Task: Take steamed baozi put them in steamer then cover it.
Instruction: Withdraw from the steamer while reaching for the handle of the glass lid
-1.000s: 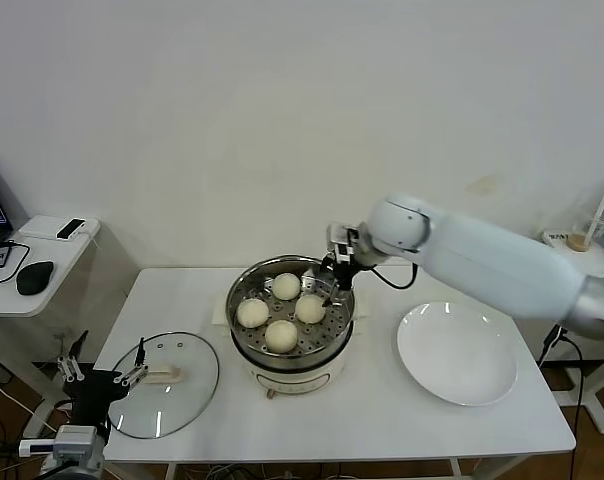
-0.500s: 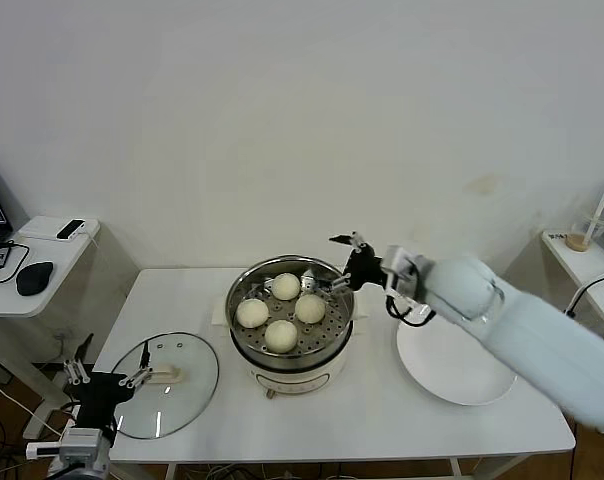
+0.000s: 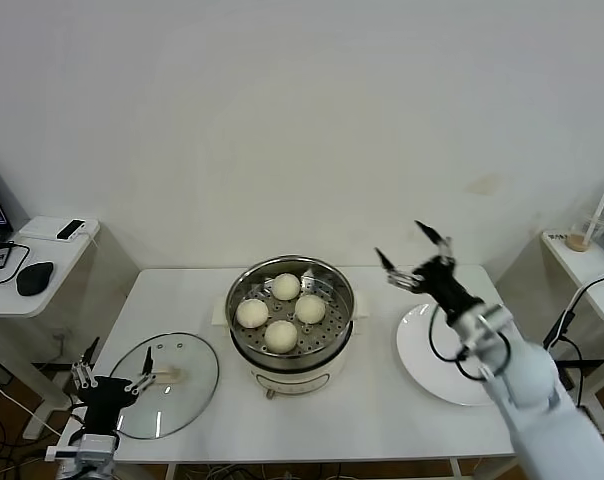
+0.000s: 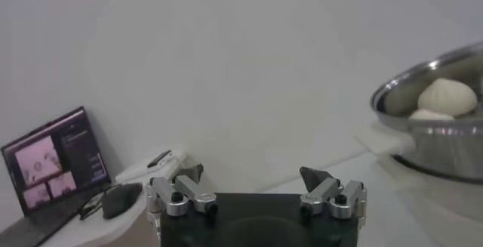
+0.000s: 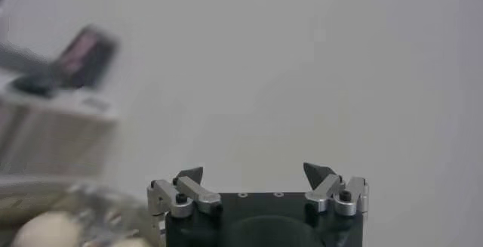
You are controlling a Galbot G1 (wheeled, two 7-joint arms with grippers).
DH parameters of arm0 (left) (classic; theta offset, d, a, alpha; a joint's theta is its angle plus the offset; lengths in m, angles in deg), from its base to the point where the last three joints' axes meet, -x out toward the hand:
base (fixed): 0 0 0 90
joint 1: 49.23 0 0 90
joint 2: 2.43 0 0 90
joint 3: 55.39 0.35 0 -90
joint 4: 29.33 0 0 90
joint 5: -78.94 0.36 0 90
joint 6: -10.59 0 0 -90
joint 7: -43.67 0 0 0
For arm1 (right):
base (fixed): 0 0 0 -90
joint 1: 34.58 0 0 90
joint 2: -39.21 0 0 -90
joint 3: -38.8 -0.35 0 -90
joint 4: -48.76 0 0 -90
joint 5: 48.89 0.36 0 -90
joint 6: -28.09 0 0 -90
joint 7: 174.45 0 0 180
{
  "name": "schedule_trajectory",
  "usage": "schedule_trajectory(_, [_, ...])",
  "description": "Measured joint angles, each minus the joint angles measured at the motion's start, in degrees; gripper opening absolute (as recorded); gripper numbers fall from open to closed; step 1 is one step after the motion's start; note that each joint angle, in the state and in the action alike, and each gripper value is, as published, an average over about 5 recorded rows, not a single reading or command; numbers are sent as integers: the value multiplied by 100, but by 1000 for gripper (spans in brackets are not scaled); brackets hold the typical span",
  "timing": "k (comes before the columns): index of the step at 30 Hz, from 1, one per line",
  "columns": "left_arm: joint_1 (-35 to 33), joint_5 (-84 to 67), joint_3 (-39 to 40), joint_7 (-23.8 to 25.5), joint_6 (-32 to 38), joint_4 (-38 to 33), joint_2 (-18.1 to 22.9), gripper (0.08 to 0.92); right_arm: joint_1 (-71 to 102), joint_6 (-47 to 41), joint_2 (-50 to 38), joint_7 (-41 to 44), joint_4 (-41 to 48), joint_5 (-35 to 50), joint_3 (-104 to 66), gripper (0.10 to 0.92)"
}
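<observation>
Now the right gripper [image 3: 414, 252], fingers spread and empty, had pulled clear of the steamer [image 3: 291, 306], leaving four baozi [image 3: 281, 311] inside; the cover [image 3: 165, 384] lay by the open, empty left gripper [image 3: 110, 379].

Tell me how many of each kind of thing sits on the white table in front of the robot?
Steamed baozi: 4, all in the steamer
Steamer: 1
Glass cover: 1, flat on the table
White plate: 1
Total: 7
</observation>
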Motion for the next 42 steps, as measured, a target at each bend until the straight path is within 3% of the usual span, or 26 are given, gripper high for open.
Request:
schedule_trajectory(18, [-34,4371,-257,-289,1179,1569,-182,823,2283,491,1423,-158,-402,-309,-1897,823])
schedule_trajectory(42, [1181,5742,408,-341,1310,2919,-571,823,3057,494,2063,-177,-899,-270,-2500,823])
